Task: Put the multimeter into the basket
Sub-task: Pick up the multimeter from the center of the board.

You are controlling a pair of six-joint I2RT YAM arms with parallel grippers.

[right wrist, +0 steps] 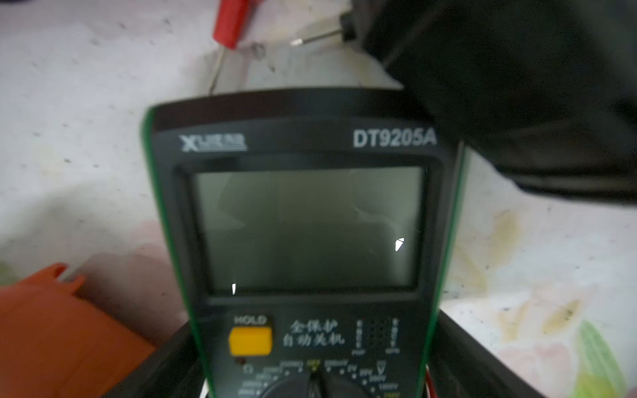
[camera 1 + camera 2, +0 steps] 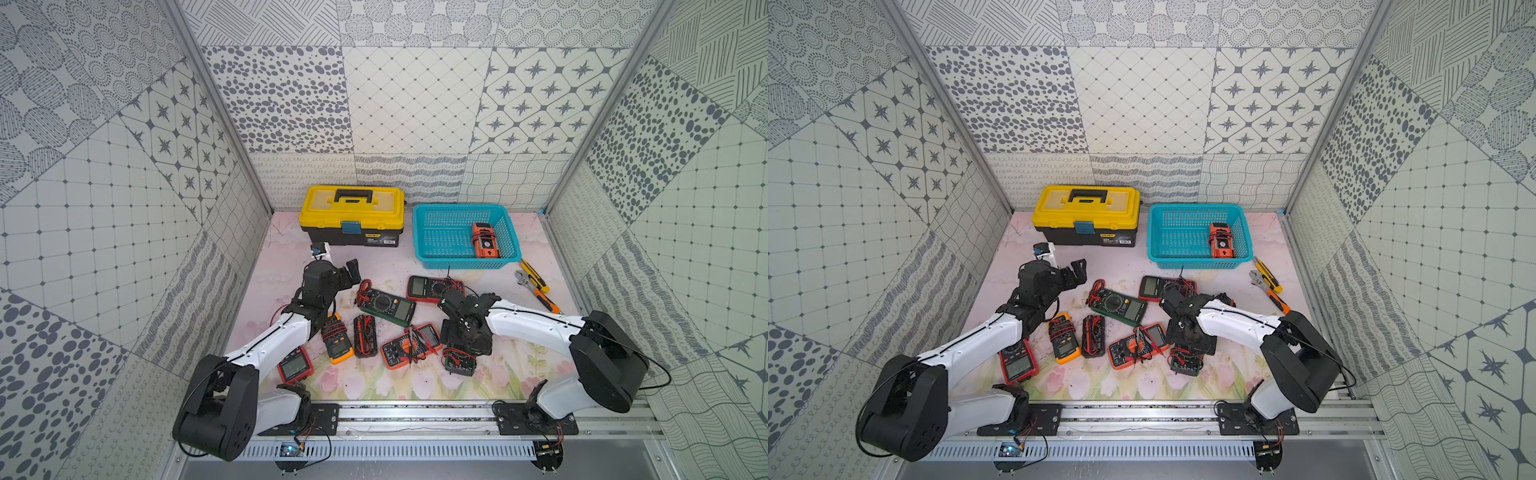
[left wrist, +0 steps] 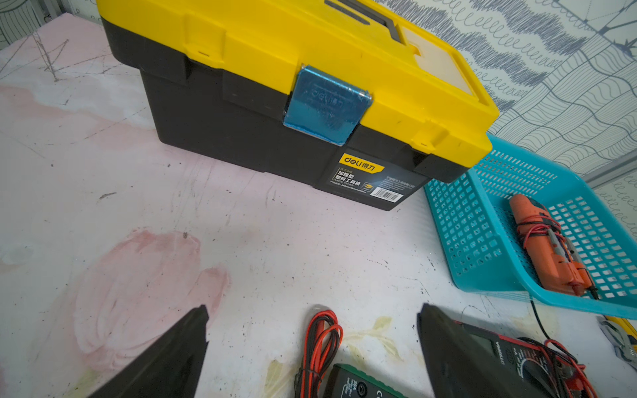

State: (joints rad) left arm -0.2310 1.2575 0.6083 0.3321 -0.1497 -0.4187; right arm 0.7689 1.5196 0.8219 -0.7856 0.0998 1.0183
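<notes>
While the right gripper (image 1: 315, 322) stands open, the green multimeter (image 1: 310, 224) lies between its jaws

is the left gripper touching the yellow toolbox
Apart. In the left wrist view the left gripper hangs open, with bare table between it and the toolbox.

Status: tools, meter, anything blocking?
Both open: left tool empty near the toolbox; right tool straddling the green multimeter on the table. One orange multimeter in the basket. Another orange meter and a red probe crowd the pick.
</notes>
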